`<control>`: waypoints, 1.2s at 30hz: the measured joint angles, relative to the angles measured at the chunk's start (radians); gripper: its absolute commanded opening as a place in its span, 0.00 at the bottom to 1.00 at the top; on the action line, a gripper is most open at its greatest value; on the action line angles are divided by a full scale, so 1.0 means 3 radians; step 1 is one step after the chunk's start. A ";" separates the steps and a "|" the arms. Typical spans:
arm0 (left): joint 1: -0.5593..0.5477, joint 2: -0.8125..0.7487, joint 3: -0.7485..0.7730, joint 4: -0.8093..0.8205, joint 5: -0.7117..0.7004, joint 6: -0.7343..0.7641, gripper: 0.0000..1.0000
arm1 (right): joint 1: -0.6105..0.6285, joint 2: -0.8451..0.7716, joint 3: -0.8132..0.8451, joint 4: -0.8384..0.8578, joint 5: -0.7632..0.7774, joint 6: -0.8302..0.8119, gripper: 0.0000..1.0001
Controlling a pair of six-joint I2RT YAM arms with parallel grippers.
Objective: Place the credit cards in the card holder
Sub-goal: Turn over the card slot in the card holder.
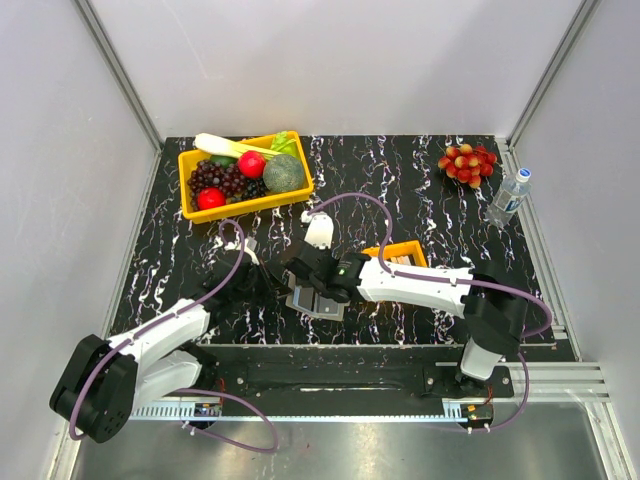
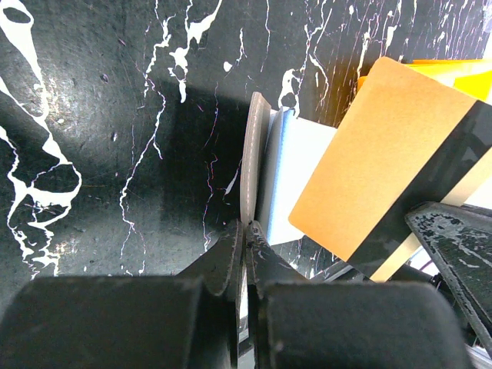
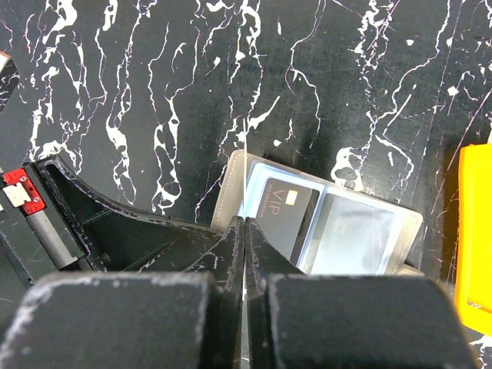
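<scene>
Pinching a tan card (image 2: 384,154) edge-on between its closed fingers, the right gripper (image 3: 244,227) hangs over the card holder (image 3: 357,231), which lies open on the black marbled table (image 1: 420,200) in front of the two arm bases. From the left wrist the card shows a tan face with a dark stripe along one side, tilted and overlapping the holder's light inner panel. Whether its corner has entered a pocket I cannot tell.

The left gripper (image 2: 247,231) is shut on the holder's taupe-grey outer flap, clamping it at the edge and lifting it upright off the table. The pale blue-grey lining shows just beside the flap.

Inside the holder a dark card (image 3: 280,211) already sits in a pocket on the left half, with a clear window pocket next to it on the right half.

A small orange tray (image 1: 390,247) sits just right of the holder, behind the right forearm — its contents are too small to make out. Farther back are a yellow bin (image 1: 250,206) of fruit and vegetables at the left, a cluster of red fruit (image 1: 467,162) at the right, and a water bottle (image 1: 508,197) near the right edge.
</scene>
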 measured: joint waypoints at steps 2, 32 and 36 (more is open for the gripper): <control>0.0000 0.0000 0.0000 -0.0001 0.0000 0.0000 0.00 | 0.0000 0.0001 -0.0008 0.0004 -0.0010 0.0000 0.00; 0.0000 -0.0034 0.0000 -0.0004 0.0001 0.0000 0.00 | 0.0001 0.0111 -0.0008 0.0019 -0.0023 0.0000 0.00; 0.0000 -0.0034 0.0000 -0.0003 0.0001 -0.0001 0.00 | 0.0001 0.0058 -0.0008 0.0043 -0.0024 0.0000 0.00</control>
